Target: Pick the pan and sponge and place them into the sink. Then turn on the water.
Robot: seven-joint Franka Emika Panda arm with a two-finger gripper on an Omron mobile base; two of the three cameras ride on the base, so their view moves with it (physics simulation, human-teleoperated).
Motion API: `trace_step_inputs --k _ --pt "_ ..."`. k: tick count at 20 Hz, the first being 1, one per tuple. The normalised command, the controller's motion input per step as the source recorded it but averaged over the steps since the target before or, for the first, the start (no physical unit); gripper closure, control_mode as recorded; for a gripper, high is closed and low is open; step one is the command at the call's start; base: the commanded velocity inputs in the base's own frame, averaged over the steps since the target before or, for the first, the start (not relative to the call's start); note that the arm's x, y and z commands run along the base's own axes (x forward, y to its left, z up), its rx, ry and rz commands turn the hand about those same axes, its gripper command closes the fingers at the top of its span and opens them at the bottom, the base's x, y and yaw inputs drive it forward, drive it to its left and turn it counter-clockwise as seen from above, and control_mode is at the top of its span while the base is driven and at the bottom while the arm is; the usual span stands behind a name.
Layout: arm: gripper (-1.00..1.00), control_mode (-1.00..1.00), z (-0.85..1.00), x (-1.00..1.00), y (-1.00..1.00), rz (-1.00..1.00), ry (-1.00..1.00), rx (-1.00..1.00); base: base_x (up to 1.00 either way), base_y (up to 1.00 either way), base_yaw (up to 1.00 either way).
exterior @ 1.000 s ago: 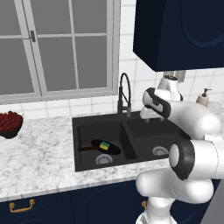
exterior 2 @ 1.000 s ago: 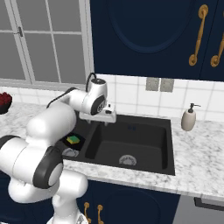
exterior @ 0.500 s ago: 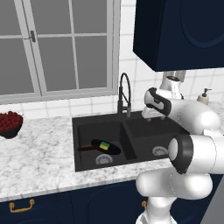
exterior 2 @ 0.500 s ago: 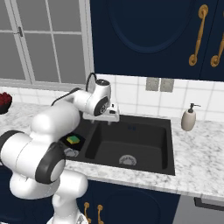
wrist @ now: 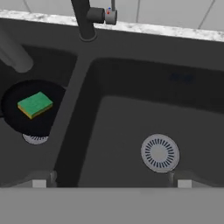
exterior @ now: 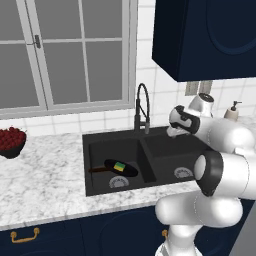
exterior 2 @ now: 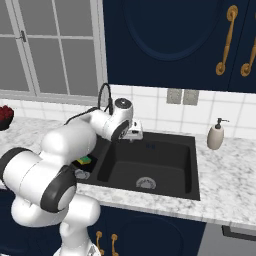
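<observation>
Left base view: pan (exterior: 120,168) with sponge (exterior: 119,166) on it sits in the sink's (exterior: 95,186) left basin. Right base view: my hand (exterior 2: 134,134) hangs released, holding nothing. Hand view: faucet (wrist: 83,19) lever at 12 o'clock looks small, stiff, slippery; I'd nudge its tip.

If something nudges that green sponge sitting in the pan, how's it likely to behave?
The sponge is small and flat, so it probably slides rather than rolls or tips. It looks light for its size, and a soft block like that would likely squash under a pinch. It lies loose inside the pan in the sink, whose shallow rim may stop it.
</observation>
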Motion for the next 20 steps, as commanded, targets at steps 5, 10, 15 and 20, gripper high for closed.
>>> trace_step_inputs --k 5,10,15,20 --pt "-1.0 -1.0 -0.08 0.07 -0.12 0.02 -0.19 0.0 0.0 0.0 0.0" --pt "-1.0 -1.0 -0.1 0.34 -0.03 0.02 -0.11 0.0 0.0 0.0 0.0" --pt "-1.0 -1.0 0.0 0.38 0.0 0.0 -0.16 0.0 0.0 0.0 0.0" --pt "-1.0 -1.0 0.0 0.09 -0.03 0.02 -0.25 0.04 0.0 0.0 0.0"
